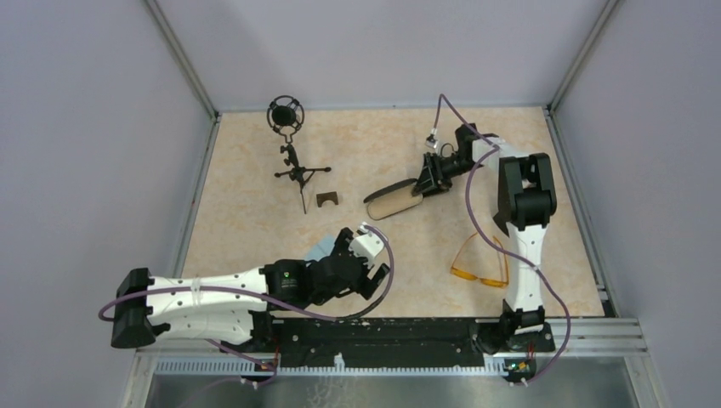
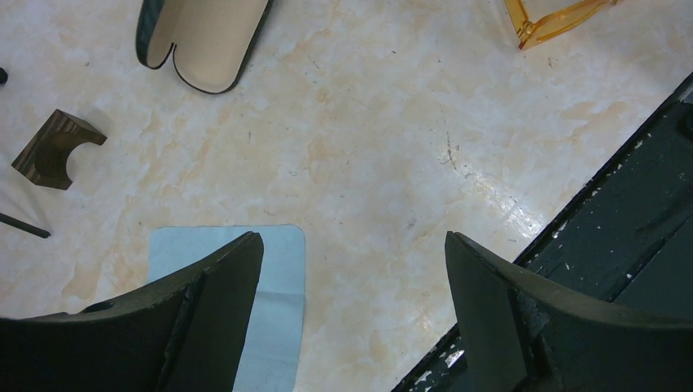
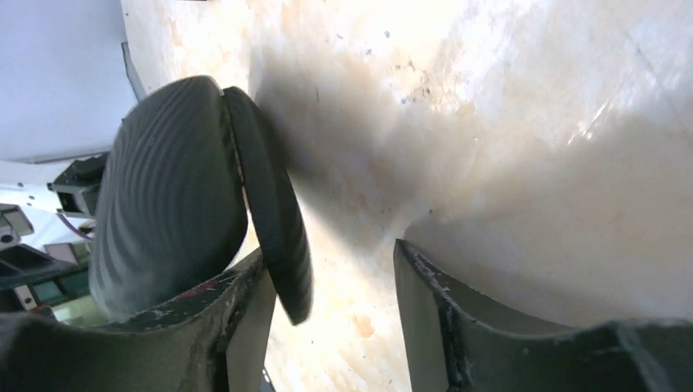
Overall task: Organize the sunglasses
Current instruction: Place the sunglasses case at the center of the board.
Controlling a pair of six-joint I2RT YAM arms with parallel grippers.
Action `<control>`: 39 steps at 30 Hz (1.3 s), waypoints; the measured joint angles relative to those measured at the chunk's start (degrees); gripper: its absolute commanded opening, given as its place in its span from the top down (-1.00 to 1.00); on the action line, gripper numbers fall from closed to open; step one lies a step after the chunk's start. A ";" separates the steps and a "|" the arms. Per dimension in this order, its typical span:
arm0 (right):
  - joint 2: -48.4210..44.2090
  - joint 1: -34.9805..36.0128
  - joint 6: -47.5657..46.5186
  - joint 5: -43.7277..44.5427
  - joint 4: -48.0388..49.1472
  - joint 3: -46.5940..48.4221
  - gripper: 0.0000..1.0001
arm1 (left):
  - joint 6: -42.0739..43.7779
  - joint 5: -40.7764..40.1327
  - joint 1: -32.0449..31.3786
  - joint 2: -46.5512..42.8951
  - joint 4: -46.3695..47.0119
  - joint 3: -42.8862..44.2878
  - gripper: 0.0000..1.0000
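Both grippers are open (nothing clamped): the right gripper [image 3: 331, 253] about halfway at the black case [image 1: 393, 201], the left gripper [image 2: 353, 245] wide above the cloth [image 2: 278, 278]. The sunglasses [image 1: 478, 274] are lying beside the right arm [image 1: 523, 246]; the case risks being nudged shut.

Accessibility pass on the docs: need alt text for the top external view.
Right gripper sits at the end of the open black case; the orange sunglasses lie apart on the table. Left gripper, open, hovers by a blue cloth.
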 measured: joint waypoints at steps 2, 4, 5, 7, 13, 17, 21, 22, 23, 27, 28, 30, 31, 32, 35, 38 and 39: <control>-0.02 -0.09 0.09 -0.17 -0.04 1.03 -0.25 | -0.02 0.00 0.00 -0.59 -0.33 0.00 -0.78; -0.02 -0.17 0.24 -0.31 0.07 1.29 -0.29 | -0.04 0.04 0.02 -1.40 -0.44 0.00 -0.78; -0.04 -0.22 0.33 -0.46 0.04 1.29 -0.30 | -0.04 0.04 0.02 -1.84 -0.48 0.00 -0.78; -0.07 -0.35 0.57 -0.68 0.11 1.29 -0.31 | -0.04 0.24 0.02 -2.73 -0.57 0.00 -0.78; -0.20 -0.42 0.92 -0.63 0.13 1.27 -0.36 | -0.28 0.44 0.02 -4.02 -0.63 -0.09 -0.79; -0.61 -0.42 1.16 -0.61 0.52 0.76 -0.38 | -0.37 0.44 0.02 -4.44 -0.70 -0.50 -0.78; -2.23 -0.44 1.20 0.61 1.57 -1.11 -0.41 | -0.48 0.37 0.02 -4.90 -1.14 -0.70 -0.78; -3.17 -0.46 1.14 1.31 1.97 -2.21 -0.42 | -0.50 0.35 0.02 -5.05 -1.31 -0.72 -0.78; -4.07 -0.48 1.14 2.10 2.19 -3.10 -0.44 | -0.59 0.33 0.02 -5.16 -1.44 -0.72 -0.78; -10.23 -0.76 0.72 7.32 4.22 -9.20 -0.44 | -1.57 0.26 0.02 -6.47 -3.26 -0.72 -0.78; -13.25 -0.87 0.74 9.03 5.29 -11.74 -0.42 | -1.95 0.28 0.02 -7.21 -4.13 -0.72 -0.78; -18.71 -0.96 0.74 11.54 6.91 -15.28 -0.43 | -2.60 0.33 0.02 -8.55 -5.11 -0.72 -0.78; -22.23 -0.94 0.72 12.52 8.02 -16.94 -0.45 | -3.06 0.35 0.02 -9.44 -5.62 -0.74 -0.78; -25.31 -0.72 0.48 12.83 8.72 -17.81 -0.44 | -3.32 0.31 0.02 -10.58 -5.99 -0.90 -0.78; -32.65 0.66 -1.77 12.96 11.61 -17.86 -0.30 | -4.15 0.17 0.02 -13.40 -6.88 -1.55 -0.78; -33.38 5.57 -5.90 14.43 10.75 -12.46 -0.19 | -4.98 0.00 0.02 -15.89 -7.91 -2.14 -0.77; -32.30 7.26 -6.93 14.80 10.67 -10.71 -0.16 | -5.22 -0.04 0.02 -16.48 -8.09 -2.25 -0.77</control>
